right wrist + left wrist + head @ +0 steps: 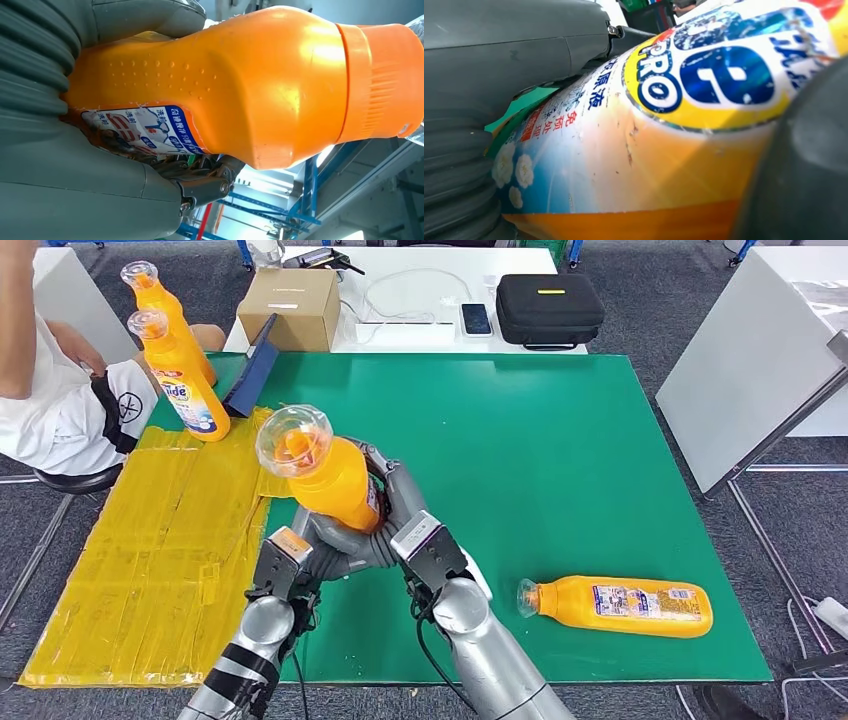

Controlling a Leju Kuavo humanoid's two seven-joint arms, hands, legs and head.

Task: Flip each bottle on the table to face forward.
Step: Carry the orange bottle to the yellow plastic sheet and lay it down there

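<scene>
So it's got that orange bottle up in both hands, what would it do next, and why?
Probably turn the held bottle so its label faces forward, then stand it on the yellow mat by the two upright bottles. Both the left hand and the right hand grip it above the green table, and another bottle lies on its side.

Bench (560,440): flat green top. Yellow plastic sheet (160,550) covers its left part. Two upright orange detergent bottles (185,380) stand at the sheet's far end. One orange bottle (615,605) lies on its side near the front right.
</scene>
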